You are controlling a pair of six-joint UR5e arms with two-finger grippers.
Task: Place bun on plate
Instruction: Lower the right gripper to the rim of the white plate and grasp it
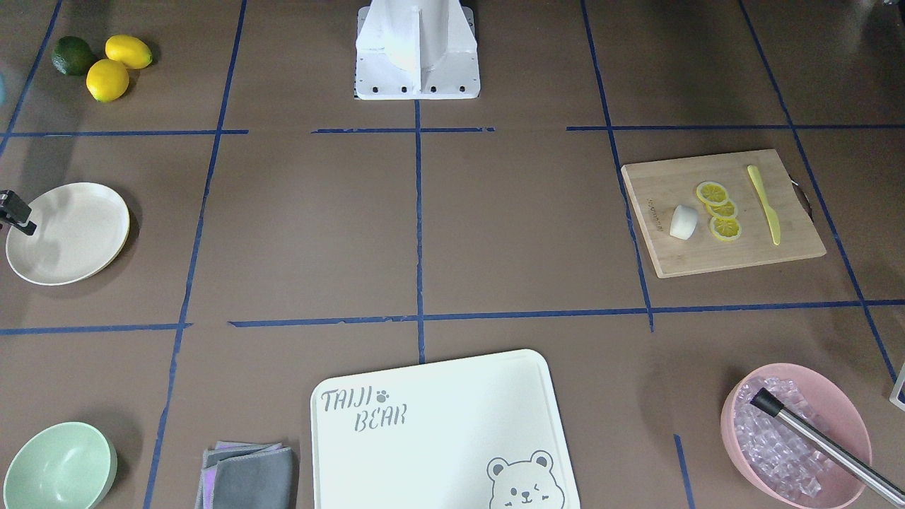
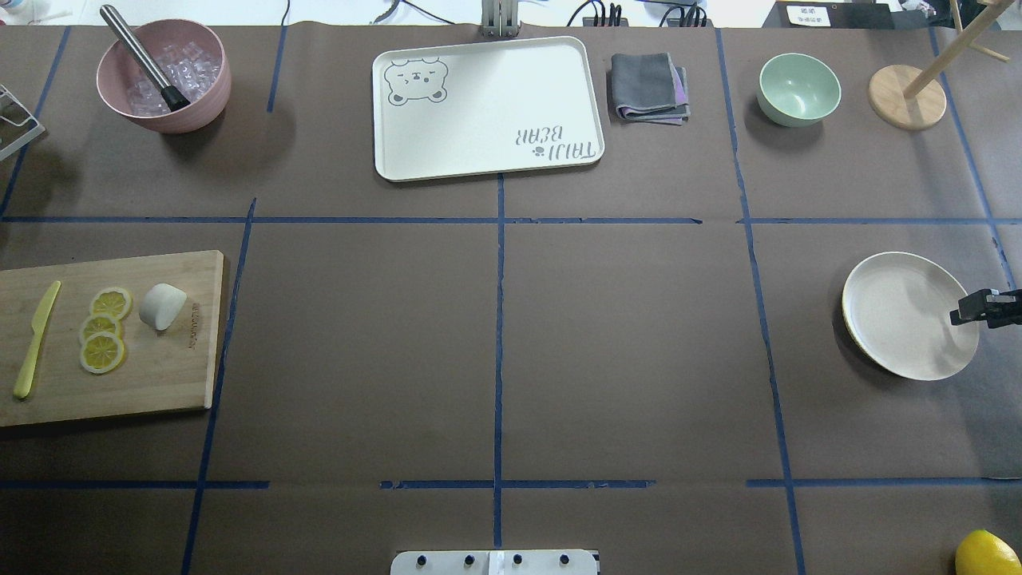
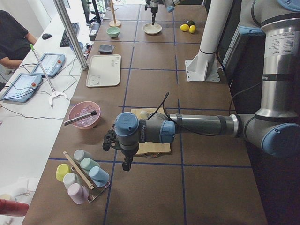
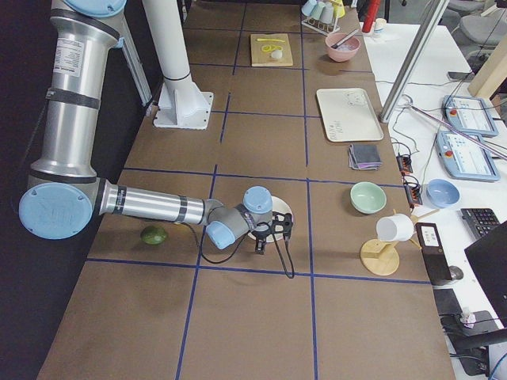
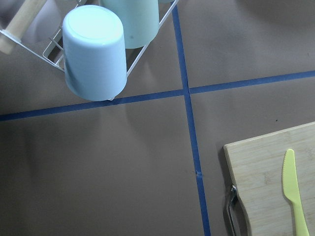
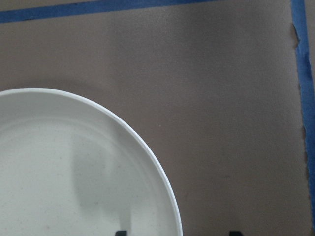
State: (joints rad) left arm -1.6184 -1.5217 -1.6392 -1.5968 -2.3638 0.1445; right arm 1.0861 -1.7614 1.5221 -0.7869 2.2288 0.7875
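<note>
Left claw point(image 3: 126, 165), spread wide, hangs off the outer end of the wooden board point(image 2: 160, 375); the bun point(image 2: 163, 306) lies inboard of it. Right claw point(image 2: 956, 316), wide, hovers over the plate point(image 2: 894, 319), well apart.

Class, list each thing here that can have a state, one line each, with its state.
bun: on cutting board, unheld
plate: empty
pink bowl: holds ice
mint-green bowl: empty
cloth: folded
right gripper: open, above plate's edge
left gripper: open

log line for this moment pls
bun: on wooden board, ungrasped; plate: empty; right hand: open over plate edge; left hand: beyond board's end, open
</note>
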